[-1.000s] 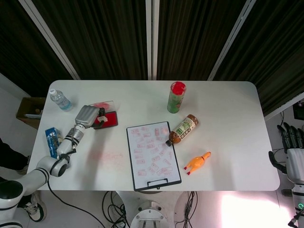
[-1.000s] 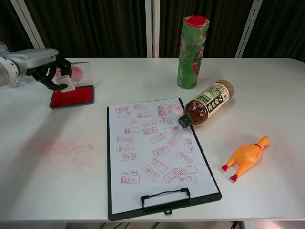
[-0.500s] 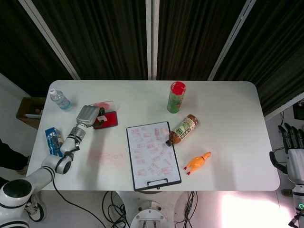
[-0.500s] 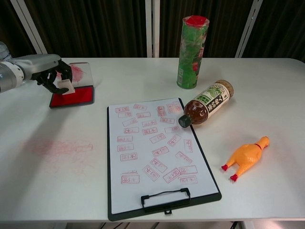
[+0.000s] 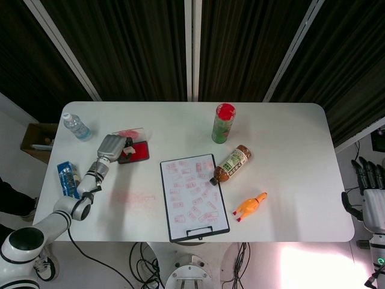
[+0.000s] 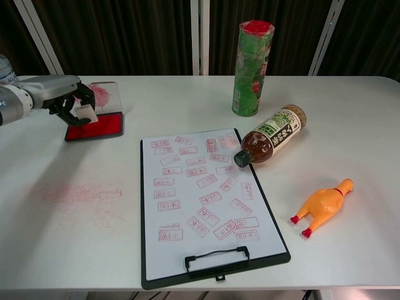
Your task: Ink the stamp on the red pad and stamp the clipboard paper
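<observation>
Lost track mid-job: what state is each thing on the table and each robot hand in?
Left robot hand: holds stamp.
Stamp: over red pad.
Red pad: open.
Clipboard paper: clipped, many red prints.
Brown bottle: lying down.
Green can: upright.
Right robot hand: open, off table.

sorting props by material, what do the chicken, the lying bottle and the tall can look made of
Chicken: likely rubber or soft vinyl, smooth orange skin with a dull sheen.
Bottle: clear plastic, dark liquid showing through beside a printed label.
Can: green printed tube with a red lid; cardboard or plastic, hard to tell.
</observation>
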Motion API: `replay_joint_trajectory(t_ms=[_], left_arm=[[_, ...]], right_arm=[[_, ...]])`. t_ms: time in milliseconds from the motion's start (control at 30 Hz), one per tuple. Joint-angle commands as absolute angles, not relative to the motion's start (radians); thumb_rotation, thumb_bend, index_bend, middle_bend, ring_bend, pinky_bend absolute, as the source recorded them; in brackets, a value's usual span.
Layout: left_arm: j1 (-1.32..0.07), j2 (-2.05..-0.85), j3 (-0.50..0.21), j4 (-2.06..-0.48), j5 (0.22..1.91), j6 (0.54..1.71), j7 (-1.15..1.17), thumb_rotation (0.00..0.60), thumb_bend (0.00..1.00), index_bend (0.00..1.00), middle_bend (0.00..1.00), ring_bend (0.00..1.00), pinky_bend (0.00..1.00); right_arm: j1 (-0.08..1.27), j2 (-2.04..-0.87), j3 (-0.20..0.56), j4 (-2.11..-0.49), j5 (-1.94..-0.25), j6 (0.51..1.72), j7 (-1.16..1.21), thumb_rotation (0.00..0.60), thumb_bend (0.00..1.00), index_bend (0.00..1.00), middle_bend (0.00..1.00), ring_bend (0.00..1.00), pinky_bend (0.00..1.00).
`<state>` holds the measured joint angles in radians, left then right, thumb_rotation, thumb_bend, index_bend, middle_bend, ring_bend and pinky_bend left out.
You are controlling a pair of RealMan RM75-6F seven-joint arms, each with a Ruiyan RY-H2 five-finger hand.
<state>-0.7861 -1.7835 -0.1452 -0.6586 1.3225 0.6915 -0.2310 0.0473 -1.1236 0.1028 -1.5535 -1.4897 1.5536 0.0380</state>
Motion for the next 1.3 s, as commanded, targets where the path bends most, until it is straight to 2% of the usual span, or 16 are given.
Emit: replay_joint_trajectory(t_ms=[33,167,367,600,833,1033,1300], left_arm=[[-0.787,-1.781,-0.148,-0.661,1.322,0.695,-0.233,0.6,0.41,0.7,0.7,0.72,0.76],[-0.791,-1.761,-0.161,-0.692,1.317,0.704,-0.241,0.6,0.41,0.7,0.7,0.72,0.76],[-0.787,-1.691,-0.188,-0.819,1.303,0.741,-0.235,0.6,0.41,0.7,0.7,0.72,0.78],[-0.734,-1.573,-0.2,-1.158,1.312,0.884,-0.155,0.6,0.41,0.7,0.7,0.72,0.78],[-0.71,-1.558,-0.17,-1.392,1.266,0.916,0.022,0.6,0.41,0.7,0.7,0.72,0.78],[-0.725,-1.592,-0.162,-1.471,1.241,0.923,0.125,0.6,0.41,0.7,0.7,0.73,0.78],[-0.759,-1.671,-0.155,-1.431,1.187,0.896,0.223,0.6,0.41,0.7,0.7,0.73,0.78]], right_arm=[[0.046,-1.123,0.105,-1.553,-1.49,1.558,0.041,0.6,0.34,0.0,0.0,0.0,0.0],[0.044,-1.122,0.107,-1.554,-1.492,1.564,0.044,0.6,0.34,0.0,0.0,0.0,0.0],[0.04,-1.122,0.11,-1.553,-1.494,1.576,0.055,0.6,0.34,0.0,0.0,0.0,0.0],[0.038,-1.129,0.105,-1.541,-1.507,1.581,0.074,0.6,0.34,0.0,0.0,0.0,0.0],[0.039,-1.133,0.097,-1.53,-1.516,1.575,0.084,0.6,0.34,0.0,0.0,0.0,0.0],[0.039,-1.129,0.096,-1.537,-1.52,1.576,0.083,0.6,0.34,0.0,0.0,0.0,0.0],[0.042,-1.129,0.091,-1.537,-1.519,1.562,0.082,0.6,0.34,0.0,0.0,0.0,0.0]])
